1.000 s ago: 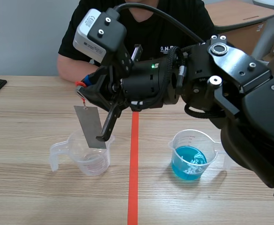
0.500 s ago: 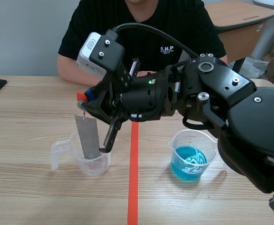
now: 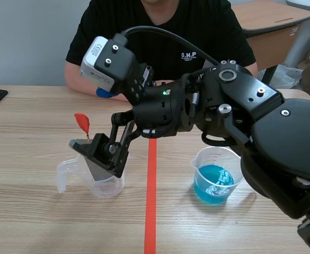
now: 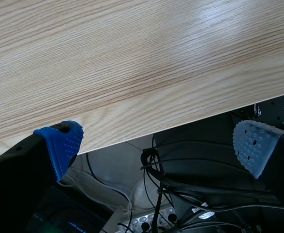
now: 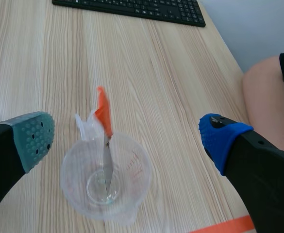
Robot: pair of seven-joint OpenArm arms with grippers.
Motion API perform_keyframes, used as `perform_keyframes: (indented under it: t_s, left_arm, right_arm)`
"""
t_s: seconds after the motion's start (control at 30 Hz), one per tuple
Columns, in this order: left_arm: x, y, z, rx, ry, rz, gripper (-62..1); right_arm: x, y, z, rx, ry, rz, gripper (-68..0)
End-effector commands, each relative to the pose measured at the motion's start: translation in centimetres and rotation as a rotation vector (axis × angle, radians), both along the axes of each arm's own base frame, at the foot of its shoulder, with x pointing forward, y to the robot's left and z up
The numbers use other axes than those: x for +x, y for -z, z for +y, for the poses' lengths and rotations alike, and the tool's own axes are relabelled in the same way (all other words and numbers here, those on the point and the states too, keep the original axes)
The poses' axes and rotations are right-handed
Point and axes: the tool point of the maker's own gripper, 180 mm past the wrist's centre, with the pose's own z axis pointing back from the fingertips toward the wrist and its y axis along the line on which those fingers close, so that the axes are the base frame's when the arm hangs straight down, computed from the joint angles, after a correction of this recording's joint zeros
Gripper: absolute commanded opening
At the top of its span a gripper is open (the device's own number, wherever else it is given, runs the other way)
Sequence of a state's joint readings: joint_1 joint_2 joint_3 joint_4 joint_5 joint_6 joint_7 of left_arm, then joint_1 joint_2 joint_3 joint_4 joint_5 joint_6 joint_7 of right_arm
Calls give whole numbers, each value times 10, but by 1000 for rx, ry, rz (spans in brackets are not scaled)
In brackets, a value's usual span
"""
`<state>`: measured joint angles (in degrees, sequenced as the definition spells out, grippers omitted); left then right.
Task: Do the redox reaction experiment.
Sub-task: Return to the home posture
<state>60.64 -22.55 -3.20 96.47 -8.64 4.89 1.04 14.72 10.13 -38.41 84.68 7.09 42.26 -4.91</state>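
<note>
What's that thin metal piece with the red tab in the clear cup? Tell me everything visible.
The metal strip is thin, flat and grey, with an orange-red tab at its top. It stands tilted in the clear measuring cup, lower end on the bottom, upper part leaning against the rim. Nothing grips it.

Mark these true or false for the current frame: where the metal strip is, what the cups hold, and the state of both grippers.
1. The metal strip stands in the clear cup. True.
2. The right gripper is shut on the strip. False: its fingers are apart, one on each side of the cup, and touch nothing.
3. The strip sits in the blue cup. False: that cup, across the tape line, holds blue liquid only.
4. The left gripper is open and holds nothing. True.
</note>
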Motion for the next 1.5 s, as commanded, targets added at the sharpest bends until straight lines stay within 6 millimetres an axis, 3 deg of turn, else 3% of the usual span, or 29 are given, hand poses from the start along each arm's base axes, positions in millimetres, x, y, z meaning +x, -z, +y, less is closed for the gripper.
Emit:
perform_keyframes:
  t_s: [0.0, 0.33, 0.5, 0.63, 0.87, 1.17, 1.47]
  left_arm:
    - [3, -3, 3, 4, -3, -15, 14]
    - [2, -3, 3, 4, -3, -15, 14]
    - [2, -3, 3, 4, -3, -15, 14]
    - [2, -3, 3, 4, -3, -15, 14]
    - [2, -3, 3, 4, -3, -14, 14]
    - [3, -3, 2, 2, -1, -15, 14]
    - [4, -10, 5, -17, 47, -31, 14]
  right_arm:
    - [-4, -14, 11, 39, -38, -15, 4]
    - [-35, -21, 33, 118, -135, 59, 4]
    - [-50, -51, 41, 229, -184, 94, 4]
    - [-61, -74, 33, 256, -215, 55, 4]
    - [-43, -94, -11, 270, -74, 2, 4]
    - [-6, -81, -90, 251, 181, -20, 4]
    - [-15, -67, -144, 208, 315, 17, 4]
